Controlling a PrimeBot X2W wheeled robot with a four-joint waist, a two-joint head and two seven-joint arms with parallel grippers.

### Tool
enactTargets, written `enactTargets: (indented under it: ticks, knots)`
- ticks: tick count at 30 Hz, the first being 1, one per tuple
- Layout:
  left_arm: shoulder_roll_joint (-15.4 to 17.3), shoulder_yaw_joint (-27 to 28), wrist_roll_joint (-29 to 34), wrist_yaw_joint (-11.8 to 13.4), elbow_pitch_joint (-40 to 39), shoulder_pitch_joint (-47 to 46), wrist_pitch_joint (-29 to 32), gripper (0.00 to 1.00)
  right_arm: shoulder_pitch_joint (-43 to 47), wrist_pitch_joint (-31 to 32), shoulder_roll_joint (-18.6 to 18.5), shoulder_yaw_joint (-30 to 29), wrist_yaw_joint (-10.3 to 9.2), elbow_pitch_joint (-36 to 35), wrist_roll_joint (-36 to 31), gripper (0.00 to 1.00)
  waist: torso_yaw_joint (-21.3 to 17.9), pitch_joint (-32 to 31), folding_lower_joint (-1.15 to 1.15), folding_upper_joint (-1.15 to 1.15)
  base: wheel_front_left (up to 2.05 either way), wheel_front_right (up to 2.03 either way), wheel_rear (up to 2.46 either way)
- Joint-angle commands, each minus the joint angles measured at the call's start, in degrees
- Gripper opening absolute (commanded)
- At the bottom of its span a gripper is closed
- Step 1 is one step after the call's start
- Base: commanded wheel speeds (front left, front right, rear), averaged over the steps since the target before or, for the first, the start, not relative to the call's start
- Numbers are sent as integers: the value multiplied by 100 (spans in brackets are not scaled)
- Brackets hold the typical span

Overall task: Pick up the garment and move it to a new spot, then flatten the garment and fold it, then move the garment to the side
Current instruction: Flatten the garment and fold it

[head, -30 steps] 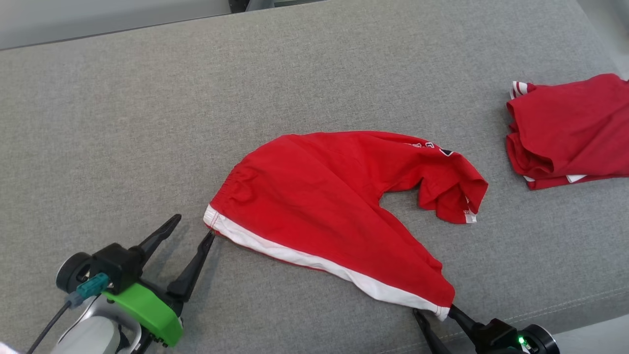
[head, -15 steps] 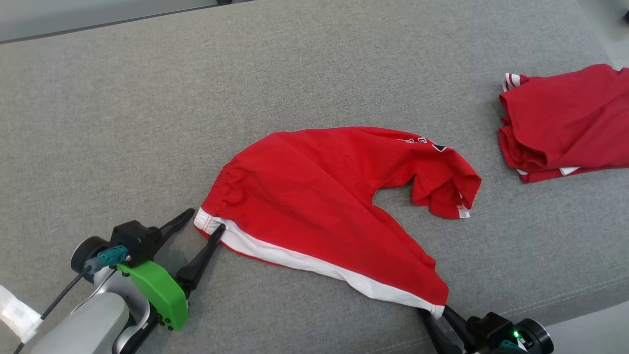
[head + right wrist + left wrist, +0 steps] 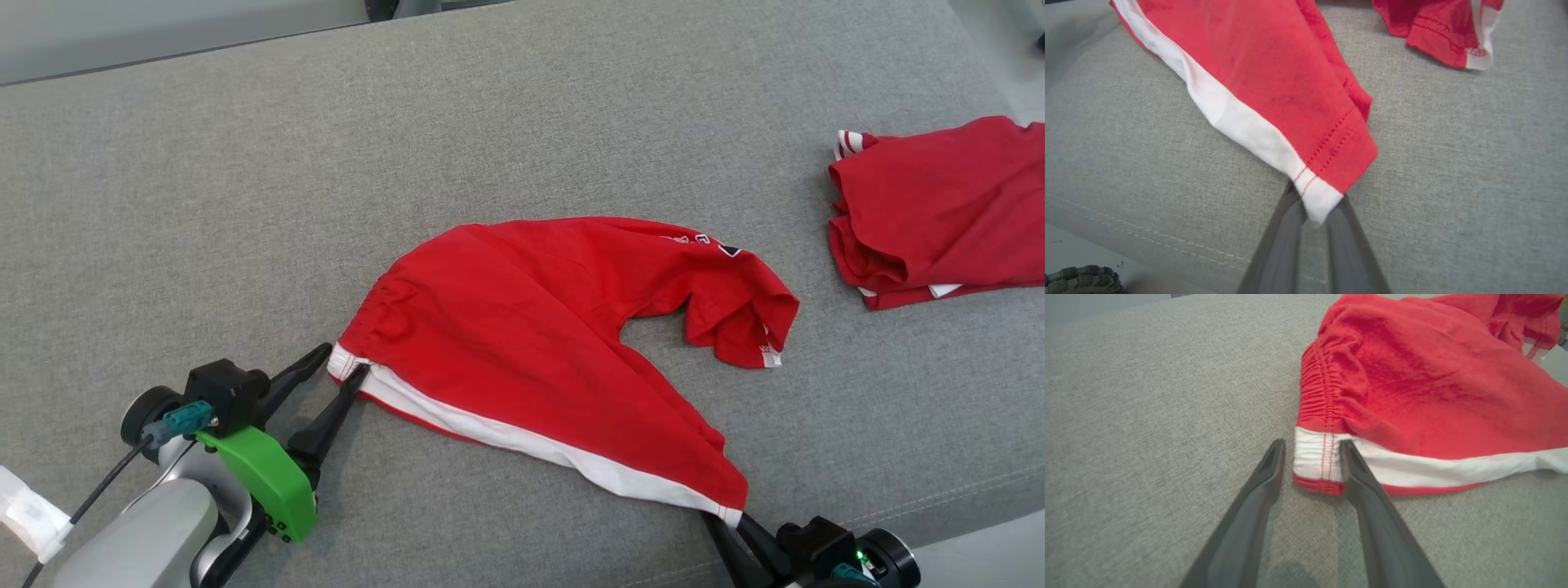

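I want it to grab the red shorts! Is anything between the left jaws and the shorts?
No, nothing visible is in the way. The left gripper has its jaws open on either side of the white-striped corner of the shorts, which lie on the grey cushion.

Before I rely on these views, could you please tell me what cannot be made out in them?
- Fingertips of the right gripper, right wrist view: covered by the red shorts' hem corner.
- Its body, head view: cut by the bottom edge.
- The second red garment, head view: cut by the right edge.
- The print on the shorts' leg, head view: too small to read.
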Motion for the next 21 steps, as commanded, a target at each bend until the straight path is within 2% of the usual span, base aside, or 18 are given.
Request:
enactTargets:
  ticks: [1,2,4,7,9,10,15,19,21]
  knots:
    - [-14,25,36,-10,-29,31,-25,61,-36,-17,10,7,-9,-1,-13,6,11,-10,0,0,0,0,0]
    - [-24,32,57,-10,-40,44,-25,49,-41,-17,11,10,-9,-2,-15,0,15,-10,0,0,0,0,0]
    - [-44,13,90,-10,-55,66,-25,41,-49,-17,17,25,-9,0,-12,0,20,-13,0,0,0,0,0]
    - [-69,-18,103,-10,-57,91,-26,16,-72,-17,25,58,-9,24,20,0,13,-20,0,0,0,0,0]
    - [-80,-23,107,-10,-65,95,-26,3,-86,-17,30,83,-9,37,34,0,5,-22,0,0,0,0,0]
    - [-81,-26,105,-10,-72,103,-26,0,-90,-17,33,96,-9,39,48,0,1,-26,0,0,0,0,0]
    - [-53,-42,27,-10,-130,158,-26,0,-76,-17,30,174,-9,2,135,0,-17,-54,0,0,0,0,0]
    - [3,298,-475,-10,-385,351,-25,0,-58,-17,-54,298,-9,-401,976,0,-81,-143,0,0,0,0,0]
    - [50,569,-956,-10,-725,523,-26,0,-130,-17,-388,416,-9,-892,1538,0,-119,-201,0,0,0,0,0]
